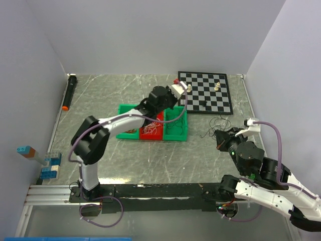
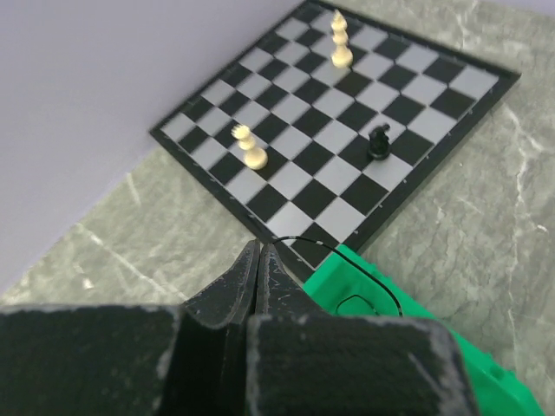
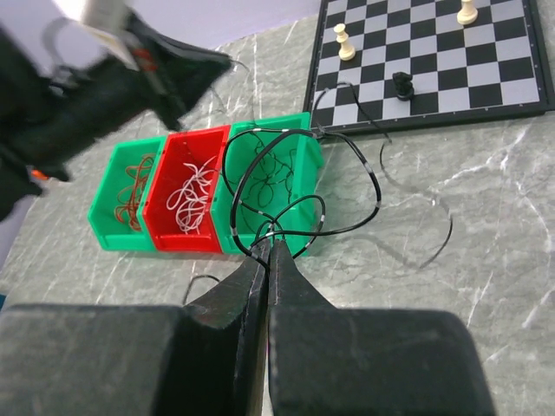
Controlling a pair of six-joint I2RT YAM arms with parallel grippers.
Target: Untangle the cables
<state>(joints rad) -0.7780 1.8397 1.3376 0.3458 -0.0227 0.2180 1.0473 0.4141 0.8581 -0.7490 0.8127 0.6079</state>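
The cables are thin curly wires. Red-brown ones (image 3: 130, 191) lie in the left green bin (image 3: 102, 221), white ones (image 3: 192, 192) in the red bin (image 3: 169, 238), and black ones (image 3: 276, 169) in the right green bin (image 3: 310, 154). My right gripper (image 3: 270, 244) is shut on a bunch of black cable loops (image 3: 375, 186) held above the table, right of the bins (image 1: 215, 126). My left gripper (image 2: 260, 247) is shut above the right bin's far corner (image 2: 381, 312), and a single thin black cable (image 2: 347, 251) runs from its tip over the bin.
A chessboard (image 1: 220, 103) with two white pieces and a black one lies at the back right, touching the bins' corner. A black marker with an orange tip (image 1: 70, 93) lies along the left wall. Toy blocks (image 1: 47, 165) stand at the near left.
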